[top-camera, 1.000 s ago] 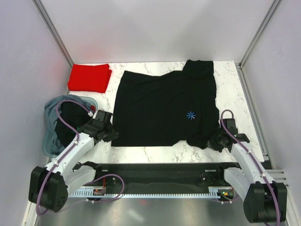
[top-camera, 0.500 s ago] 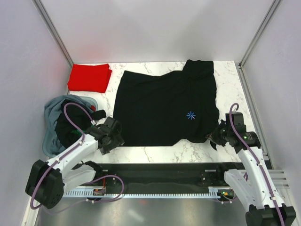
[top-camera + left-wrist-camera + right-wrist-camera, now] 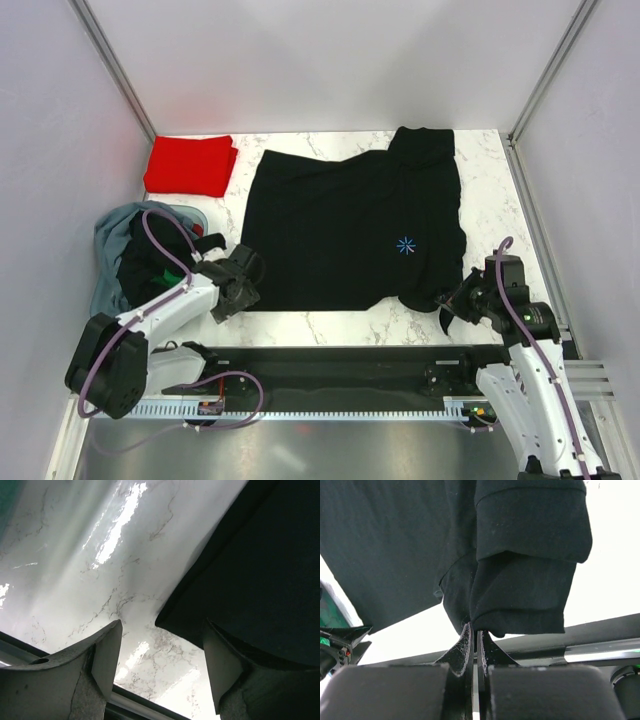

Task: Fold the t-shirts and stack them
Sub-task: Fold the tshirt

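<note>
Wrist views show you: right gripper (image 3: 475,635) clamped on the soft black t-shirt (image 3: 395,540) hem; left gripper (image 3: 162,642) apart, cloth corner just ahead.

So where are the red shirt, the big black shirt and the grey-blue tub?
Red shirt (image 3: 190,165): top view, middle of the folded cloth.
Black shirt (image 3: 350,225): top view, middle of its spread body.
Tub (image 3: 108,240): top view, its far left rim.
</note>
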Robot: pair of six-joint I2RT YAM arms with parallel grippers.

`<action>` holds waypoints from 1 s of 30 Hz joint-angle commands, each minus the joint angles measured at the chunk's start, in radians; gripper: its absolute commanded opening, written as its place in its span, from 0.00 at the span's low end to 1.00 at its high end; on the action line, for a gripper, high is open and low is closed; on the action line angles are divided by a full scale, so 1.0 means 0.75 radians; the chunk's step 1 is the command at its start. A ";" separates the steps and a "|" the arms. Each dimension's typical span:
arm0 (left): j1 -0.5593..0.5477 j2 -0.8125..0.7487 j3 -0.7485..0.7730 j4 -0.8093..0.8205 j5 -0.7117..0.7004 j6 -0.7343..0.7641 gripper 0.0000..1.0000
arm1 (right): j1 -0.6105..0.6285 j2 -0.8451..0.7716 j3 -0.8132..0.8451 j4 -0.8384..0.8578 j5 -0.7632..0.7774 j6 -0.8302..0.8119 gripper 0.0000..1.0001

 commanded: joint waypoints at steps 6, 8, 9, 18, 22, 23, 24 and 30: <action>-0.006 0.025 0.046 0.132 -0.077 -0.015 0.64 | 0.006 -0.034 -0.006 -0.042 -0.020 0.012 0.00; -0.006 0.042 0.048 0.156 -0.066 0.001 0.61 | 0.006 -0.038 -0.004 -0.052 -0.014 0.002 0.00; -0.004 0.048 0.056 0.164 -0.060 0.005 0.58 | 0.006 -0.038 -0.003 -0.054 -0.008 -0.002 0.00; -0.004 -0.054 0.058 0.171 0.013 0.066 0.02 | 0.004 -0.057 0.045 -0.126 -0.006 -0.025 0.00; -0.006 -0.207 0.066 0.081 0.058 0.087 0.02 | 0.006 -0.044 0.141 -0.213 0.005 -0.049 0.00; -0.004 -0.236 0.086 0.056 0.077 0.089 0.02 | 0.002 -0.048 0.162 -0.232 0.009 -0.053 0.00; -0.004 -0.271 0.095 0.032 0.087 0.091 0.02 | 0.004 -0.051 0.203 -0.248 0.009 -0.063 0.00; -0.004 -0.435 0.170 -0.109 0.124 0.126 0.02 | 0.004 -0.065 0.277 -0.326 0.013 -0.088 0.00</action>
